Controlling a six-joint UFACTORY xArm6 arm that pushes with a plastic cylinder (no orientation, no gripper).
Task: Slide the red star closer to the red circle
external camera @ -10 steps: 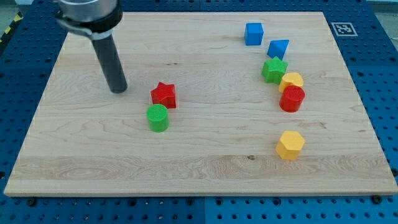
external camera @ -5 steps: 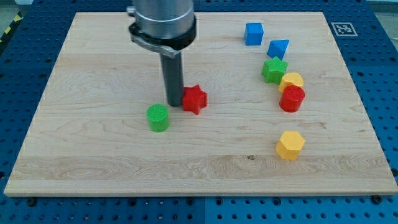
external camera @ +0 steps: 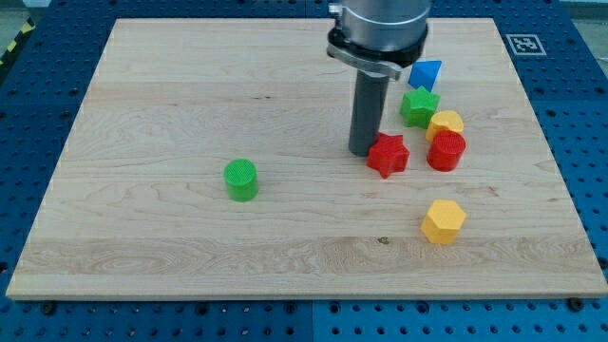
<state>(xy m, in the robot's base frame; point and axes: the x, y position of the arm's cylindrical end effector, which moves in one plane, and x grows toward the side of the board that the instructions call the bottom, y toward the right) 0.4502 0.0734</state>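
- A pale wooden board (external camera: 171, 114) is seen filling most of the view, laid on a blue perforated table (external camera: 589, 142); a black-and-white marker (external camera: 523, 43) is fixed at the board's upper right corner.
- The arm's grey cylindrical housing (external camera: 380, 27) is seen coming in from the view's top, and a straight dark rod (external camera: 369, 109) is carried down from it to the board.
- My tip (external camera: 362, 151) is set on the board right against the upper left side of the red star, apparently touching it; no fingers are fitted to this arm, so nothing is gripped and the rod's end is simply pressed beside the block.
- A yellow hexagon block (external camera: 443, 220) is placed alone toward the view's bottom right, well apart from the others above it.
- The red star (external camera: 388, 154) is found right of the board's middle, just to the left of the red circle, with a narrow strip of wood showing between them.
- The red circle (external camera: 446, 150), a short cylinder, is stood just below a yellow block (external camera: 446, 123), which it seems to touch.
- A green star (external camera: 419, 105) is placed just up and left of the yellow block, close against it.
- A green cylinder (external camera: 241, 179) is stood alone left of centre, well apart from every other block.
- A blue triangular block (external camera: 427, 73) is seen above the green star, partly hidden by the arm's housing.
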